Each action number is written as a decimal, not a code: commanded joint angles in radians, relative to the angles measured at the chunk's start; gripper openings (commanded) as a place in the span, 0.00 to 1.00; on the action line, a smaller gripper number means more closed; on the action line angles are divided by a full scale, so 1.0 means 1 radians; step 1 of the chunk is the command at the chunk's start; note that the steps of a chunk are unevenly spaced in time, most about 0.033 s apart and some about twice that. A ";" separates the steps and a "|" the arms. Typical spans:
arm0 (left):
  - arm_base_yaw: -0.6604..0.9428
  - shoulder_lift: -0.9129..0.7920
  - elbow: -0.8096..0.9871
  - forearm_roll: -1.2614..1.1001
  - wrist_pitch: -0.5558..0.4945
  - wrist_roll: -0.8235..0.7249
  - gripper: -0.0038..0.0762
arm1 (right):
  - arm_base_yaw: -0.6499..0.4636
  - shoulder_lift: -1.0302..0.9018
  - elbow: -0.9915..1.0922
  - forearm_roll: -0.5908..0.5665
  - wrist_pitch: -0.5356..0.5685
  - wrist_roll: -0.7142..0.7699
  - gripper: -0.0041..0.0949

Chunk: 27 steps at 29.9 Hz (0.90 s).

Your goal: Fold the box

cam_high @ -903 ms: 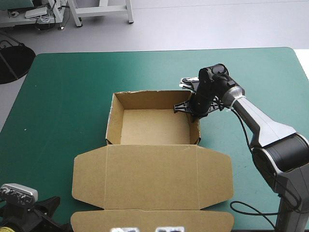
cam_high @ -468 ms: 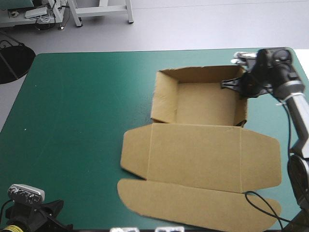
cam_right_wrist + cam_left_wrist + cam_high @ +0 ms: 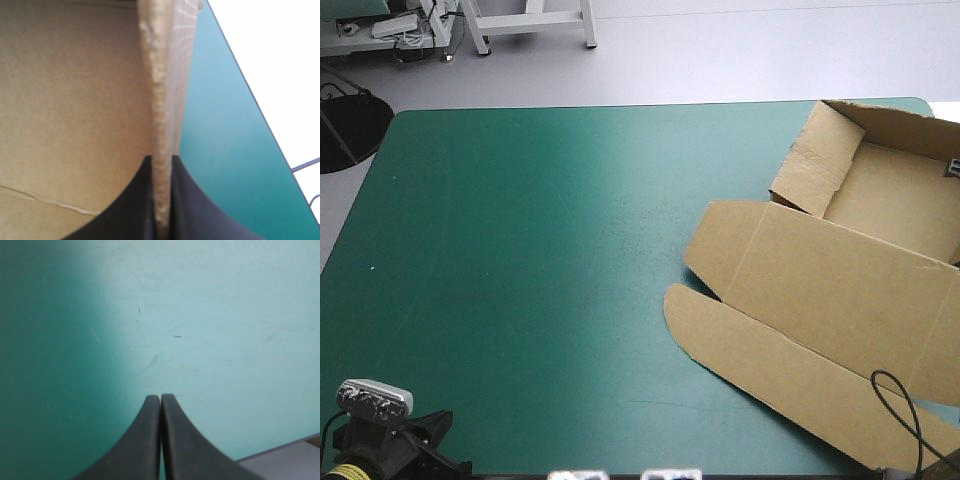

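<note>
The brown box (image 3: pixel 840 290) lies at the table's far right as an open tray with its lid flat. The tray (image 3: pixel 895 195) sits near the far right corner, and the lid and its front flap reach toward the near edge. The box runs past the high view's right side. In the right wrist view my right gripper (image 3: pixel 161 158) is shut on the upright edge of a tray wall (image 3: pixel 162 85), with the tray's inside to one side. The left gripper (image 3: pixel 160 396) is shut on nothing, low over the bare teal-green cover (image 3: pixel 200 315) at the near left corner.
The table's right edge (image 3: pixel 235 85) runs close beside the held wall, with pale floor beyond it. A table edge with grey floor (image 3: pixel 295 460) shows beside the left gripper. The teal-green cover (image 3: pixel 540 250) stretches left of the box.
The box has slid from the table's middle to the far right and turned, dragged by the right gripper. The right arm has left the high view. The left arm has stayed put.
</note>
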 commanded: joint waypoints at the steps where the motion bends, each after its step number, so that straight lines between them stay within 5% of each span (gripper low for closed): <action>1: -0.004 0.014 -0.025 -0.012 -0.060 0.000 0.04 | -0.039 -0.003 -0.025 0.001 0.003 -0.014 0.02; 5: -0.004 0.014 -0.025 -0.014 -0.056 0.000 0.04 | -0.036 0.052 -0.025 -0.014 0.003 -0.014 0.05; 12: -0.004 0.014 -0.025 -0.014 -0.043 0.000 0.04 | -0.034 0.107 -0.025 -0.034 0.003 0.022 0.41; 27: -0.004 0.014 -0.022 -0.004 -0.041 0.000 0.04 | -0.034 -0.048 -0.209 0.068 0.003 -0.023 0.42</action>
